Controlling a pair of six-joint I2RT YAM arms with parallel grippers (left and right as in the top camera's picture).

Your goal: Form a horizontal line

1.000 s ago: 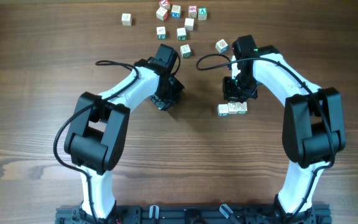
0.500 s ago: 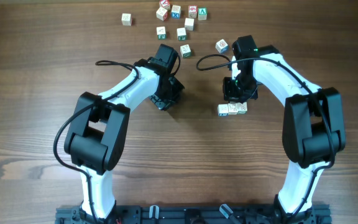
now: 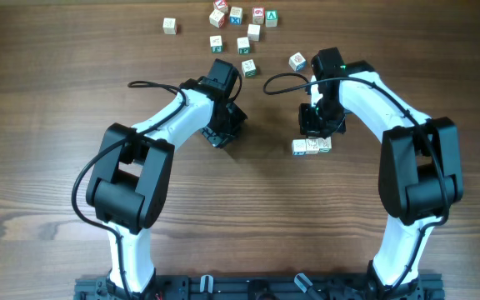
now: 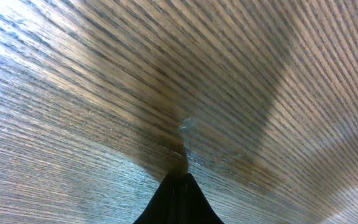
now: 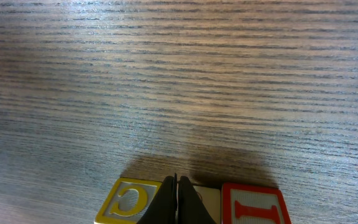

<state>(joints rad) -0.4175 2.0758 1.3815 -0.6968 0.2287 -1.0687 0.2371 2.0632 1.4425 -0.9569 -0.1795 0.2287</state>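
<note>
The horizontal line [image 3: 312, 146] is a row of three small pale cubes touching side to side, right of the table's centre. In the right wrist view it shows a yellow C cube [image 5: 128, 201], a pale middle cube [image 5: 207, 199] and a red I cube [image 5: 255, 205]. My right gripper [image 3: 317, 125] is shut and empty, just behind the row; its closed fingertips [image 5: 177, 202] stand over the middle cube. My left gripper [image 3: 223, 132] is shut and empty, its tip [image 4: 178, 186] close to bare wood, well left of the row.
Several loose letter cubes lie scattered at the table's far edge, such as one far-left [image 3: 169, 26], one [image 3: 248, 67] near my left arm and one [image 3: 297, 61] near my right arm.
</note>
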